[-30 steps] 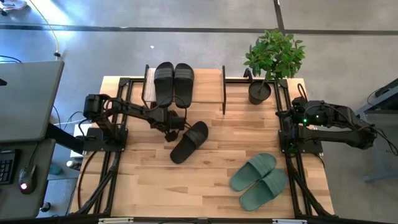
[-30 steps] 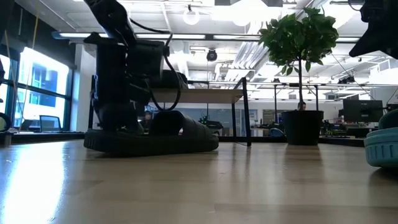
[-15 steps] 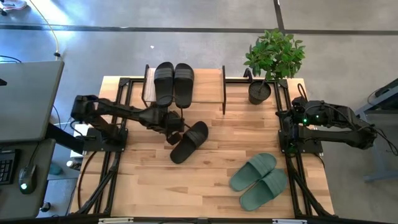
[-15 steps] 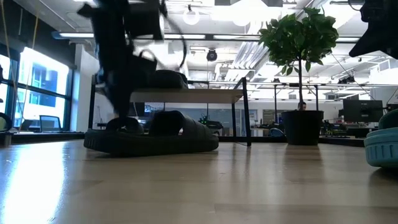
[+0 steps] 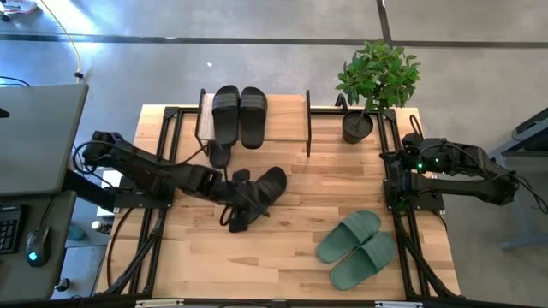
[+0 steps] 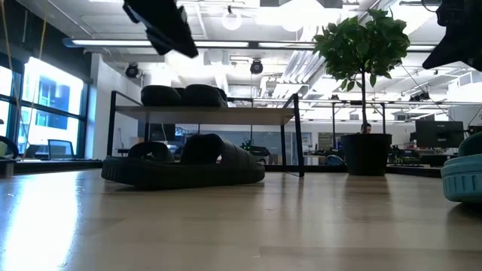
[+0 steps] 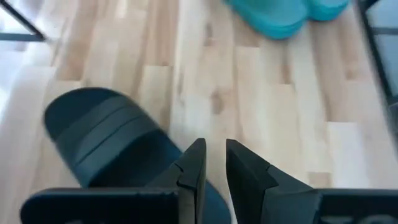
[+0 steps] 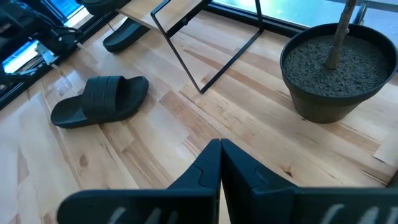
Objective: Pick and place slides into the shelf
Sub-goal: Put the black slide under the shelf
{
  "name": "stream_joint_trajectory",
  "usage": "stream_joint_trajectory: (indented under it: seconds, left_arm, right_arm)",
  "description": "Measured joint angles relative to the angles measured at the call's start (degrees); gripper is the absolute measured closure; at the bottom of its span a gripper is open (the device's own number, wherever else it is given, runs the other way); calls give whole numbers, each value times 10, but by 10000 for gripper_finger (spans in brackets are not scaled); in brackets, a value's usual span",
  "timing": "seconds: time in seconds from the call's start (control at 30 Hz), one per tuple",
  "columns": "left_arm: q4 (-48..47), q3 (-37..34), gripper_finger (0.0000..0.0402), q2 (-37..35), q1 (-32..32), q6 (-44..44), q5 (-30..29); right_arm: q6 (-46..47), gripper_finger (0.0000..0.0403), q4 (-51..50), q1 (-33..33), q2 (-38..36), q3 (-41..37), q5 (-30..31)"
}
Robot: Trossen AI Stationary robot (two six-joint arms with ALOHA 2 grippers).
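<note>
Two black slides (image 5: 240,115) lie side by side on the shelf's plank top (image 5: 287,115). A third black slide (image 5: 220,154) rests on the table, partly under the shelf's near edge. A fourth black slide (image 5: 267,186) lies sole down and aslant at mid-table, also seen in the left wrist view (image 7: 99,137). The sage green pair (image 5: 355,248) lies near the right front. My left gripper (image 7: 214,165) hovers high over the fourth slide's near end, open by a narrow gap. My right gripper (image 8: 221,152) is shut, parked at the table's right side.
A potted plant (image 5: 372,85) stands at the far right corner beside the shelf. Black frame rails (image 5: 163,214) run along both table sides. Bare wood lies between the mid-table black slide and the green pair. The shelf's black metal legs (image 8: 205,56) stand near the pot.
My left gripper has risen from table height by the shelf's front and swung toward the near edge, ending high over the mid-table black slide. The arm's elbow has drawn back toward the left. The slides have kept their places.
</note>
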Motion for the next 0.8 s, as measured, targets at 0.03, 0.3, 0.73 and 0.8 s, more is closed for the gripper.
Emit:
stream_joint_trajectory:
  seconds: [0.03,0.3,0.73,0.8]
  left_arm:
    - [-2,-1,350,3,-3,-2,-9]
    - [67,1,369,39,-2,4,6]
    - [62,4,391,152,-3,19,99]
    - [62,14,397,157,-6,19,101]
  right_arm:
    - [0,403,0,0,0,0,1]
    - [8,403,0,0,0,0,6]
    - [11,403,60,0,10,-8,-56]
    - [1,403,109,0,16,-29,-107]
